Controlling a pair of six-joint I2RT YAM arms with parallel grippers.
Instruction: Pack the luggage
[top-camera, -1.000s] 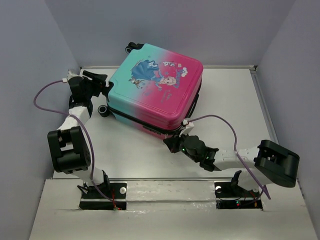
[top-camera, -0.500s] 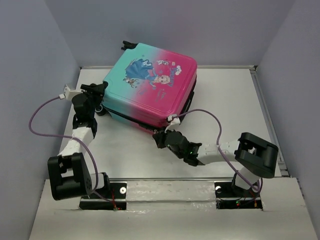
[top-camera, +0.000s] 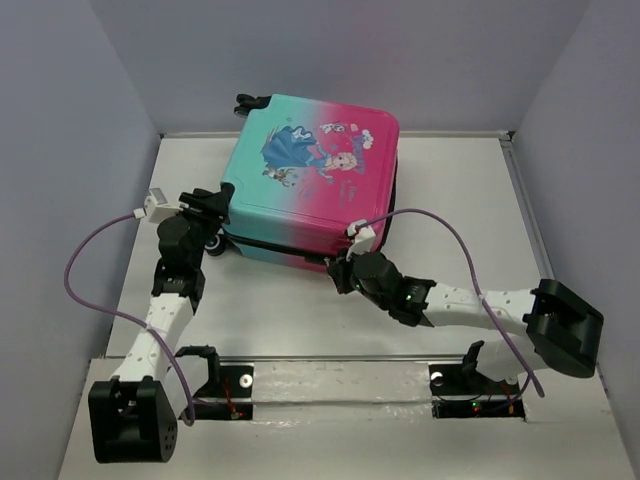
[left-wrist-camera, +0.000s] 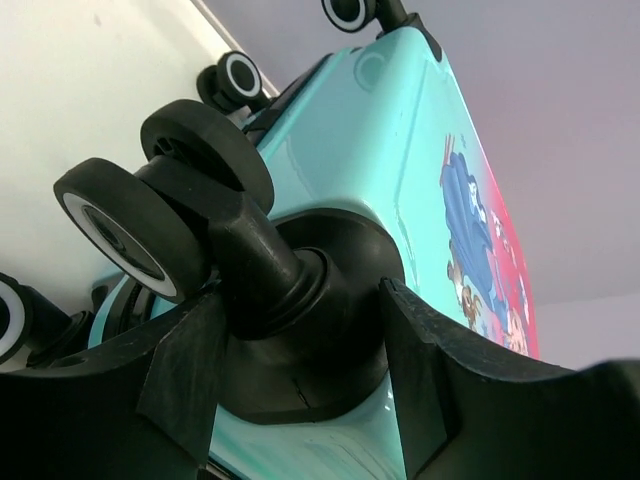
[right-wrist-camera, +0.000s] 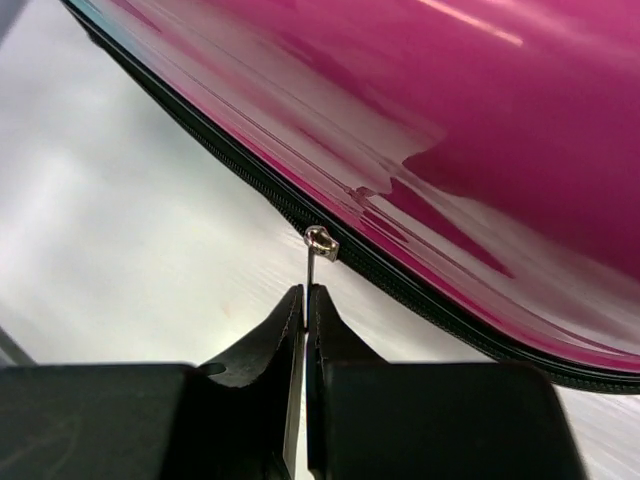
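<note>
The luggage (top-camera: 310, 190), a pink-to-teal hard shell with a princess print, lies flat and closed at the table's back middle. My left gripper (top-camera: 212, 215) is at its near-left teal corner. In the left wrist view its fingers (left-wrist-camera: 185, 365) clasp the black caster mount of a wheel (left-wrist-camera: 130, 230) on the teal shell (left-wrist-camera: 400, 150). My right gripper (top-camera: 340, 272) is at the near pink edge. In the right wrist view it (right-wrist-camera: 305, 295) is shut on the metal zipper pull (right-wrist-camera: 320, 243), below the pink shell (right-wrist-camera: 480, 130) and its black zipper track.
Grey walls close in the table on the left, back and right. A raised rim (top-camera: 530, 220) runs along the table's right side. Purple cables (top-camera: 95, 250) loop from both wrists. The arm bases (top-camera: 205, 385) sit at the near edge.
The luggage has turned to lie squarer to the table. My left gripper came nearer and rightward with the wheel corner. My right gripper stayed on the near edge, shifting left then back right.
</note>
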